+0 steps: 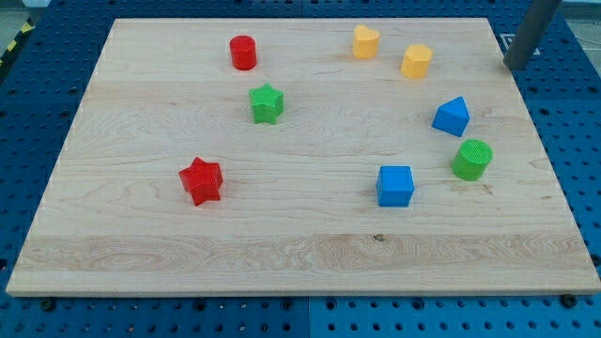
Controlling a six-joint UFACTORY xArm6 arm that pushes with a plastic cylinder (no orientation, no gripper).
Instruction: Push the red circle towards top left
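Observation:
The red circle [243, 53] is a short red cylinder standing on the wooden board [141, 216] near the view's top, left of centre. My tip [514, 67] is at the view's top right, at the board's right edge, far to the right of the red circle. The rod rises out of the view's top edge. Nothing touches the red circle.
A green star [267, 103] lies just below and right of the red circle. A red star [201, 180] is at lower left. A yellow heart-like block [365, 42] and yellow hexagon [417, 61] sit top right. A blue block [452, 115], green circle [472, 159] and blue cube [395, 185] are at right.

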